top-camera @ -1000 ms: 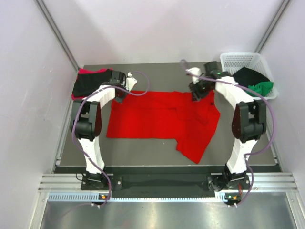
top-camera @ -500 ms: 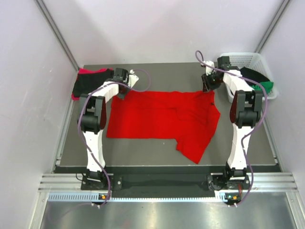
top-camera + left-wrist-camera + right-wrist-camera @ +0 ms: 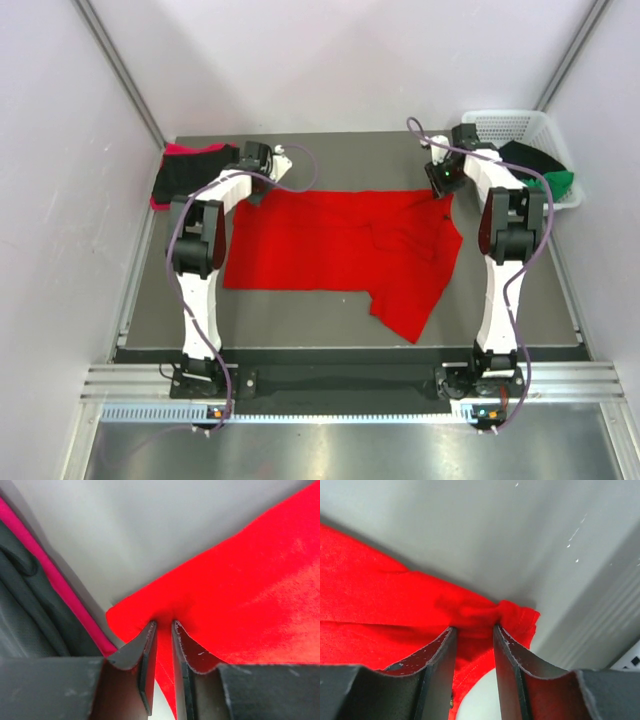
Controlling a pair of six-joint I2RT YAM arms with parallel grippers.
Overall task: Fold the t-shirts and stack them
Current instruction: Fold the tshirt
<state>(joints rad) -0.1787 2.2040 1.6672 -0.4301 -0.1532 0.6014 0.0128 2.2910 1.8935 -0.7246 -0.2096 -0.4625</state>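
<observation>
You've got the red t-shirt lying long axis left-right on the bench. Your left pincer and right pincer are each part open at a far corner.

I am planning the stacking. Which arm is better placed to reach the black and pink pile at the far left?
Left. The left end effector is part open at the red shirt right beside the pile; the right end effector is near the basket.

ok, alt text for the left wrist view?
The left tool is slightly open at a corner of the bright red t-shirt on the grey table. Black cloth and pinkish cloth lie at the left edge.
</observation>
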